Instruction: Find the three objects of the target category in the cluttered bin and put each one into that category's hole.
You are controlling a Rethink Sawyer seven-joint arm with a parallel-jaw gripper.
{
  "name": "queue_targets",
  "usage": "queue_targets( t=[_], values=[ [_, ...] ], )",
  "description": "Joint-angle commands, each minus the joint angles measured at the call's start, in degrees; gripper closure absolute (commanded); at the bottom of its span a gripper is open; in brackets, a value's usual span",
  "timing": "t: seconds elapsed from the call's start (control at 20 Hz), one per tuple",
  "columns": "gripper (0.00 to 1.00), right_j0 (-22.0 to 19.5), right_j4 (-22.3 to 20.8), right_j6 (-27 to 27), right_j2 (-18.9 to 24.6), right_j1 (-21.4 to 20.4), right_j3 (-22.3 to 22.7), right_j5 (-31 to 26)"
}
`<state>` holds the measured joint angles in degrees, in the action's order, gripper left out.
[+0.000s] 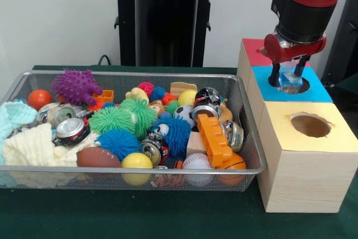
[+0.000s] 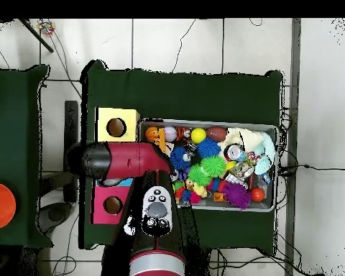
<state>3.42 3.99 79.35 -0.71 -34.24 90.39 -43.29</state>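
The silver wire-mesh bin (image 1: 134, 74) sits on the green table, full of mixed toys, balls, cans and cloths; it also shows in the overhead view (image 2: 204, 121). To its right stand three wooden boxes: red-topped (image 1: 253, 48), blue-topped (image 1: 319, 89) and yellow-topped (image 1: 302, 138). My gripper (image 1: 288, 74) hangs straight over the blue box's hole (image 1: 296, 88). It is letting go of a pale shiny object (image 1: 289, 78) at the hole's mouth. In the overhead view the arm (image 2: 125, 159) hides the gripper and the blue box.
In the bin lie crushed cans (image 1: 71, 130), a purple spiky ball (image 1: 75, 86), green and blue fuzzy balls, a football (image 1: 98, 158), a baseball (image 1: 196, 162), an orange brick (image 1: 214, 140) and pale cloths (image 1: 33, 146). The yellow box's hole (image 1: 310, 125) is open. The pedestal (image 1: 165, 20) stands behind.
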Motion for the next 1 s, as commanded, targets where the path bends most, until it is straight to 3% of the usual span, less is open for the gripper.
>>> queue_targets(
  t=[0.05,0.35,1.0],
  values=[
    [0.0,-3.95,1.46,13.39,-0.36,1.28,-3.46,8.0],
    [0.0,-5.31,2.83,11.13,1.04,-0.57,-0.92,8.42],
    [0.0,-6.44,4.68,10.48,2.33,-7.73,-0.66,-0.74]
  ],
)
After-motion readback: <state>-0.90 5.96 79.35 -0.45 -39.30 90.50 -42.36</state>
